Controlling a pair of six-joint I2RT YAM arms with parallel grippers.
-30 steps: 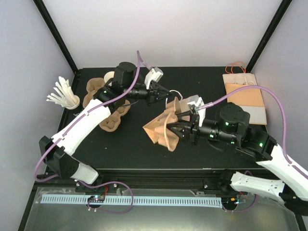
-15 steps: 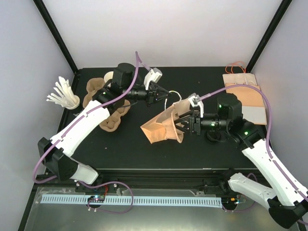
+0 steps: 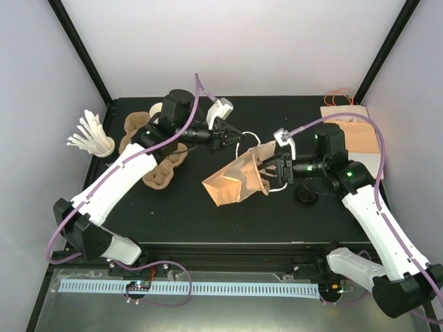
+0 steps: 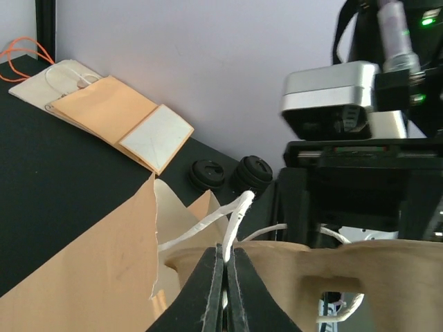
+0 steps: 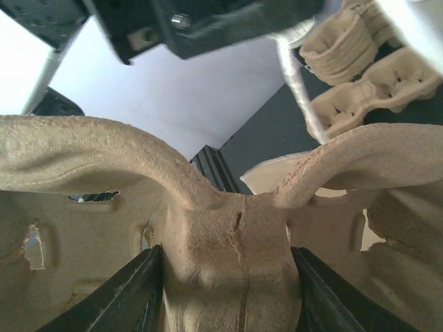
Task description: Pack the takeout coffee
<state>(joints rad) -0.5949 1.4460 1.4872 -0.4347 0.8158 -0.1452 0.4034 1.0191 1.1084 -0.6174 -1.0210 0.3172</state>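
A brown paper bag (image 3: pixel 232 181) is held up tilted over mid-table, mouth toward the right. My left gripper (image 3: pixel 234 136) is above the mouth, shut on the bag's white cord handle (image 4: pixel 239 214). The jaws pinch the cord flat. My right gripper (image 3: pixel 268 173) is at the bag's mouth, shut on the centre post of a pulp cup carrier (image 5: pixel 228 228). One finger (image 5: pixel 131 290) presses on each side of the post. In the left wrist view the carrier (image 4: pixel 325 266) spans the bag's opening. The takeout coffee is hidden or out of view.
Two round black lids (image 4: pixel 208 175) sit on the table beyond the bag, what is under them unclear. Pulp carriers (image 3: pixel 156 169) are piled at the left by a white cup stack (image 3: pixel 158 109). Flat bags (image 3: pixel 353 135) lie at back right. White stirrers (image 3: pixel 88 133) stand off the table's left edge.
My right arm has swung back and to the right, lowering the carrier at the bag's mouth. The bag has been pulled out flatter. The left gripper has hardly moved.
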